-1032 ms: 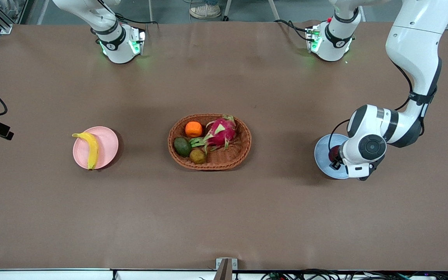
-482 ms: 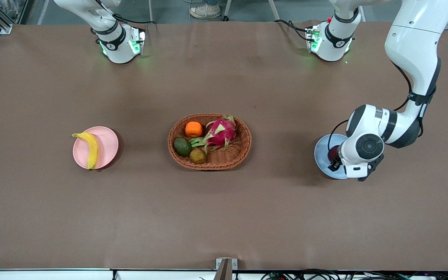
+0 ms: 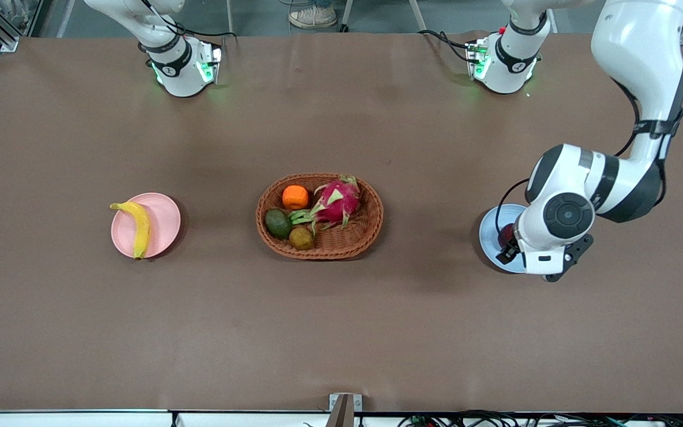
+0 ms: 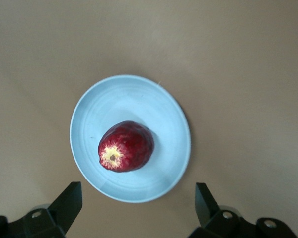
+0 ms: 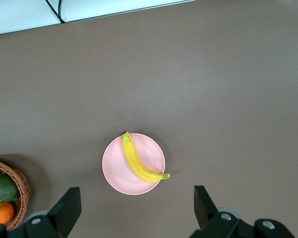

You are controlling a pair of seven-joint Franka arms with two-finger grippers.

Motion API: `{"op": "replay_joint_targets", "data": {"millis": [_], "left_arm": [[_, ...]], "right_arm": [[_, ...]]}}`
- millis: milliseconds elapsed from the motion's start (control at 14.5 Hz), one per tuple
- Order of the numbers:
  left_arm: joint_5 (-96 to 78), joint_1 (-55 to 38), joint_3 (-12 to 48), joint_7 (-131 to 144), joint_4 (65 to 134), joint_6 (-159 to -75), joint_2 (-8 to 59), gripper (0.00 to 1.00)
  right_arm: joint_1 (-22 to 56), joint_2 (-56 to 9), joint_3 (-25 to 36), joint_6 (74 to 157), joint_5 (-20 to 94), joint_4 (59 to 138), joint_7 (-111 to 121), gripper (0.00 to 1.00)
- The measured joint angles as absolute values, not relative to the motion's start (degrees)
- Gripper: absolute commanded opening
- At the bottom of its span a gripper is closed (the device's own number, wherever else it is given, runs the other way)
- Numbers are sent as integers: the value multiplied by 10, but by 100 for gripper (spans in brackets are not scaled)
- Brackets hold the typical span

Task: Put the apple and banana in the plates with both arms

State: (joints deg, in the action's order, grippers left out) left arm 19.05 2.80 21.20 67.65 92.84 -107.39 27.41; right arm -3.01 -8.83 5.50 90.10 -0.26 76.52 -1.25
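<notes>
Both fruits sit plated: the apple (image 4: 125, 146) on the blue plate (image 4: 165, 111), the banana (image 3: 137, 227) on the pink plate (image 3: 163, 219). We see the left tool (image 4: 136, 208) spread wide and empty above the apple (apparently release done); the right tool (image 5: 134, 210), equally wide, hangs high over the pink plate.

Front view looks down from high across the table, facing both bases. Left wrist view looks straight down, close above the blue plate (image 4: 130, 106), which the front view shares. Right wrist view looks down from higher above the pink plate (image 5: 114, 168), likewise shared.
</notes>
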Motion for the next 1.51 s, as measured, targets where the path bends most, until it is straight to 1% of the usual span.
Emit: {"op": "replay_joint_targets", "data": {"millis": [206, 482, 688, 1032, 1307, 1514], "left_arm": [[191, 29, 214, 634, 888, -1067, 255, 100], [191, 34, 213, 535, 854, -1055, 230, 100], [179, 52, 213, 458, 841, -1013, 194, 100], [96, 97, 210, 286, 826, -935, 130, 100], [13, 97, 145, 130, 836, -860, 66, 100], [-3, 88, 95, 56, 879, -853, 14, 100]], "right_arm": [[-23, -81, 56, 910, -3, 776, -12, 100], [-53, -60, 33, 927, -3, 810, 1, 100], [-60, -50, 28, 927, -3, 820, 9, 100], [-60, 14, 22, 951, -3, 910, 10, 100], [-60, 35, 19, 951, -3, 932, 10, 100], [-60, 36, 18, 950, -3, 940, 10, 100]]}}
